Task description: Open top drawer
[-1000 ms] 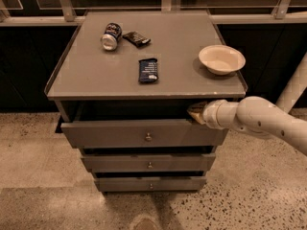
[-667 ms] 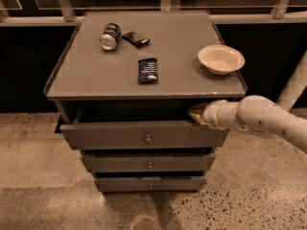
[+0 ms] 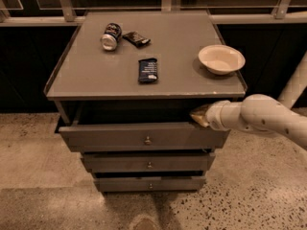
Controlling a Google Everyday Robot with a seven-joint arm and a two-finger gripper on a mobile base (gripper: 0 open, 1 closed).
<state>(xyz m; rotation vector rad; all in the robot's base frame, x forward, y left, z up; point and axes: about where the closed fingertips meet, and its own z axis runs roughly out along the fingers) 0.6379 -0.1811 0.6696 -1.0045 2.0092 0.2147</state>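
- The gripper (image 3: 199,116) sits at the right end of the top drawer (image 3: 105,137), at its upper edge, on a white arm (image 3: 261,116) coming in from the right.
- I cannot tell whether the gripper is spread or pressed together.
- The top drawer stands partly pulled out under the cabinet top (image 3: 96,78), above 2 shorter drawers (image 3: 120,163).
- On top lie a can (image 3: 111,36), 2 dark packets (image 3: 148,70) and a bowl (image 3: 221,59).
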